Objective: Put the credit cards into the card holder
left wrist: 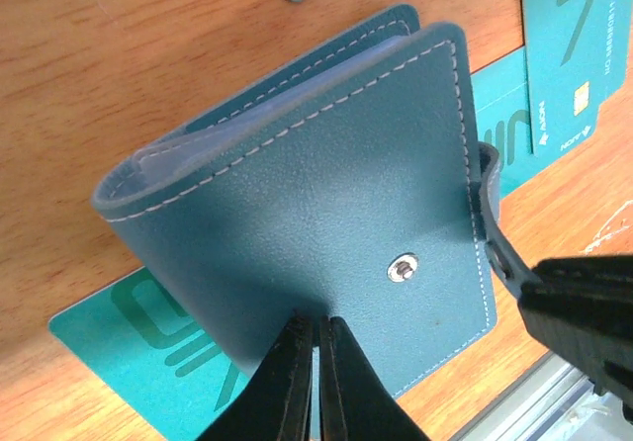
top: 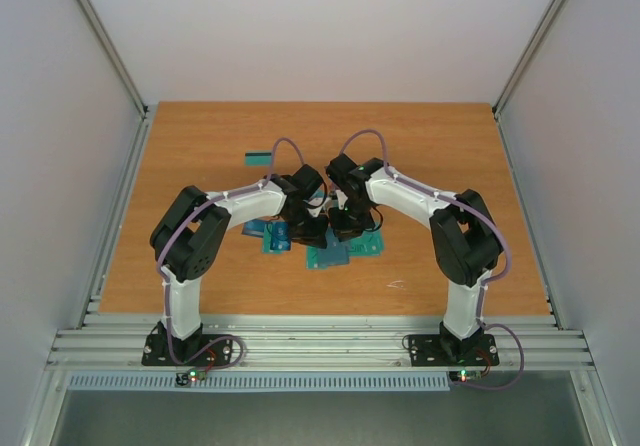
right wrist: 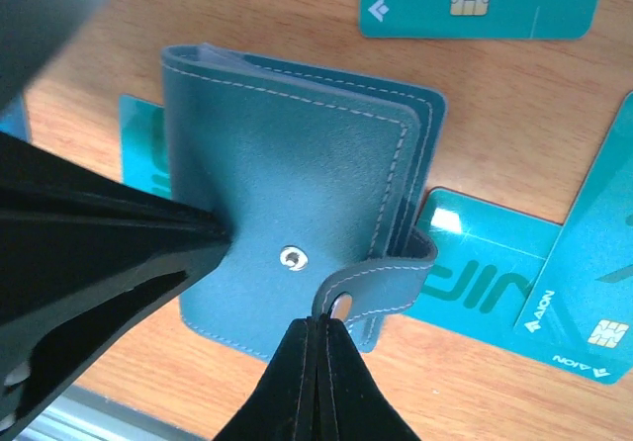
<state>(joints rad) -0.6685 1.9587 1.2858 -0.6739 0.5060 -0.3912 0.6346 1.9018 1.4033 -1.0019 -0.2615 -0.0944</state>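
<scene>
Wallet [left wrist: 297, 214] opening step: L gripper [left wrist: 316, 330] jaws pinch its cover edge, R gripper [right wrist: 316, 330] jaws clamped on snap strap [right wrist: 381, 285]; next needs strap pulled clear, covers spread for cards [right wrist: 480, 1]

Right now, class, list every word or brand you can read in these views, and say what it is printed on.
"AION": top teal card, right wrist view.
"AION": lower-right teal card, same view.
Large pale letters on the half-covered card beneath the card holder: too stylised to read.
Small print on the chip card, left wrist view: too blurred.
No text on the card holder.
</scene>
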